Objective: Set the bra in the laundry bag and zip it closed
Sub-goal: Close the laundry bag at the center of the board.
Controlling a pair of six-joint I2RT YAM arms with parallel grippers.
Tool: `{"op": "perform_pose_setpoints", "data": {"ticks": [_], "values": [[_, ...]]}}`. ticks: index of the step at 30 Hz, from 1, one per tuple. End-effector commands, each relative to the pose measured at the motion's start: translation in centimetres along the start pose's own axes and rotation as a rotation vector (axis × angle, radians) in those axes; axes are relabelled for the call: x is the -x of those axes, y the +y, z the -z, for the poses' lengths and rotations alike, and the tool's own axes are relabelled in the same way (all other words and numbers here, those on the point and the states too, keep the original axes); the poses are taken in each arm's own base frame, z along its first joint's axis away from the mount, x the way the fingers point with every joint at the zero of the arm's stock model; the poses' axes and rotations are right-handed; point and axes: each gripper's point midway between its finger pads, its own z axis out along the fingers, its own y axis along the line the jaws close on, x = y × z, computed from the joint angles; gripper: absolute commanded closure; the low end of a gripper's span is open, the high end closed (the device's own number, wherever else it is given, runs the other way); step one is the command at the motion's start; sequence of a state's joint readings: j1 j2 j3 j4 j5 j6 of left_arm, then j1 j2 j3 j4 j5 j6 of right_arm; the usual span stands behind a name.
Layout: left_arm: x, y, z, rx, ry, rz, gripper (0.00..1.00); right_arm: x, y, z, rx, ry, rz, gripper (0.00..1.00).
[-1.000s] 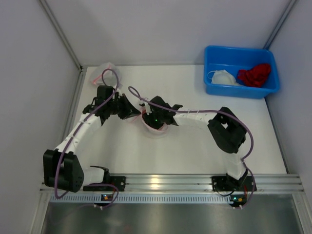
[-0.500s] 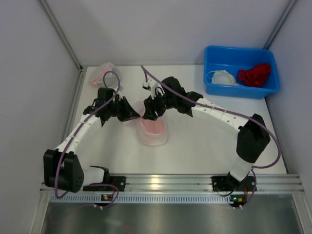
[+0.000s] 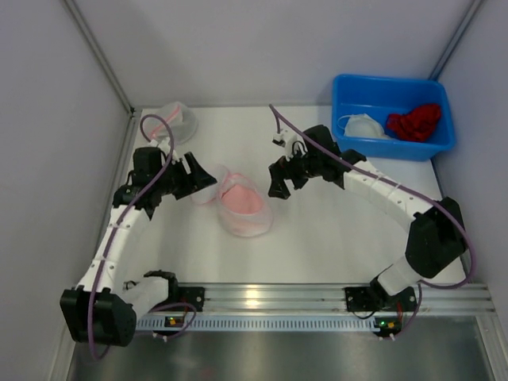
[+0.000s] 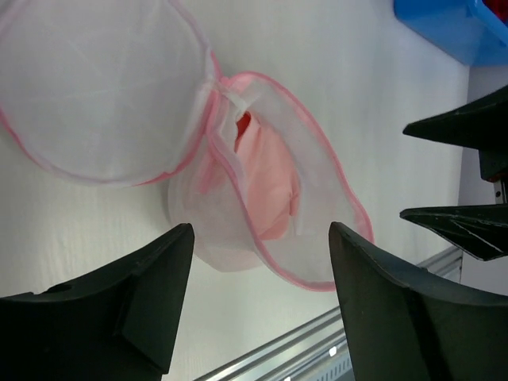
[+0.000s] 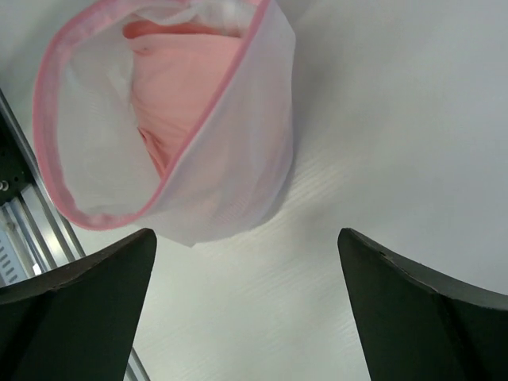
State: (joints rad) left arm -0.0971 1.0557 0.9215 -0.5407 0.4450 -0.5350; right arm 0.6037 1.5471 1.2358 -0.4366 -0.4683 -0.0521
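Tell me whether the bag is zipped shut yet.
No. The bag lies with its mouth gaping open, and the pink bra shows through the gap.

1. Looks like a robot lab, a test booth (not a home).
2. Left arm [image 3: 119, 230] & right arm [image 3: 381, 190] are bolted to a metal rail [image 3: 270, 298].
3. Plain grey walls [image 3: 48, 119] box in a white table [image 3: 333, 238].
4. Purple wires [image 3: 273, 115] run along the arms; a blue bin [image 3: 389, 78] sits in the far right corner.
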Motion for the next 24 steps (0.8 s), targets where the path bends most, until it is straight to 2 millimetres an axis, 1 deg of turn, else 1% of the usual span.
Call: {"op": "perform_pose_setpoints", "data": {"ticks": [1, 2, 3, 4, 5, 6, 7, 8, 9, 10, 11, 12, 13, 14, 15, 16, 17, 18, 19, 20, 21, 22, 23, 24], "values": [[0.7, 2.8, 0.8, 0.084, -0.016, 0.011, 0.25, 1.4, -0.3, 2.8, -0.013, -0.063, 0.053, 0.01], [0.1, 3.2, 0.5, 0.078, 0.011, 0.013, 0.25, 1.4, -0.7, 3.1, -0.023, -0.066, 0.060, 0.01], [0.8, 4.5, 0.7, 0.100, -0.004, 0.023, 0.25, 1.4, -0.8, 3.2, -0.026, -0.067, 0.063, 0.01], [0.9, 5.7, 0.2, 0.125, 0.012, 0.015, 0.25, 1.4, -0.8, 3.4, -0.028, -0.068, 0.063, 0.01], [1.1, 6.3, -0.1, 0.131, 0.017, 0.013, 0.25, 1.1, -1.1, 3.6, -0.033, -0.065, 0.055, 0.01], [1.8, 7.4, 0.0, 0.138, 0.007, 0.010, 0.25, 1.0, -1.3, 3.7, -0.035, -0.066, 0.051, 0.01], [1.8, 8.5, -0.7, 0.139, 0.032, 0.033, 0.25, 1.1, -1.2, 4.1, -0.027, -0.073, 0.050, 0.01], [2.4, 8.6, -0.9, 0.109, 0.034, 0.039, 0.25, 0.7, -1.7, 4.5, -0.037, -0.073, 0.038, 0.01], [2.7, 10.5, -1.4, 0.117, 0.050, 0.057, 0.25, 0.7, -1.9, 4.7, -0.042, -0.077, 0.034, 0.00], [3.2, 11.2, -1.5, 0.113, 0.054, 0.055, 0.26, 0.9, -1.8, 5.1, -0.027, -0.084, 0.032, 0.01], [4.4, 11.6, -1.5, 0.095, 0.044, 0.051, 0.27, 1.0, -2.4, 5.7, -0.039, -0.088, 0.015, 0.01], [4.2, 12.8, -2.5, 0.096, 0.083, 0.028, 0.29, 1.0, -2.5, 5.9, -0.039, -0.089, 0.007, 0.01], [4.5, 13.3, -3.0, 0.098, 0.095, 0.024, 0.32, 1.2, -3.0, 6.3, -0.053, -0.101, 0.000, 0.01], [5.2, 13.5, -3.4, 0.096, 0.096, 0.009, 0.34, 1.6, -3.5, 6.5, -0.074, -0.122, -0.026, 0.01], [4.7, 14.4, -4.4, 0.091, 0.134, 0.009, 0.42, 1.7, -4.2, 6.7, -0.105, -0.136, -0.051, 0.01], [4.9, 14.8, -4.7, 0.096, 0.140, 0.004, 0.43, 1.8, -5.0, 7.2, -0.133, -0.157, -0.063, 0.00], [5.2, 15.2, -5.1, 0.098, 0.139, -0.007, 0.43, 1.5, -5.5, 7.5, -0.141, -0.161, -0.070, 0.01], [5.1, 16.2, -5.9, 0.117, 0.156, -0.009, 0.44, 1.6, -5.9, 7.9, -0.145, -0.176, -0.075, 0.00], [5.2, 16.3, -6.4, 0.111, 0.160, -0.011, 0.44, 1.6, -6.5, 8.4, -0.134, -0.187, -0.094, 0.01], [5.6, 16.4, -6.9, 0.109, 0.162, -0.022, 0.44, 1.6, -6.7, 8.7, -0.122, -0.193, -0.100, 0.01], [5.1, 17.1, -7.7, 0.116, 0.191, -0.003, 0.44, 1.3, -6.8, 8.8, -0.113, -0.180, -0.121, 0.00], [5.2, 17.4, -8.2, 0.120, 0.192, 0.001, 0.44, 1.4, -7.4, 8.9, -0.106, -0.173, -0.144, 0.01], [5.5, 17.4, -8.7, 0.123, 0.197, -0.006, 0.44, 1.3, -7.5, 8.9, -0.092, -0.162, -0.156, 0.01], [5.0, 18.0, -9.4, 0.133, 0.219, 0.005, 0.45, 1.0, -7.5, 8.9, -0.080, -0.146, -0.176, 0.01]]}}
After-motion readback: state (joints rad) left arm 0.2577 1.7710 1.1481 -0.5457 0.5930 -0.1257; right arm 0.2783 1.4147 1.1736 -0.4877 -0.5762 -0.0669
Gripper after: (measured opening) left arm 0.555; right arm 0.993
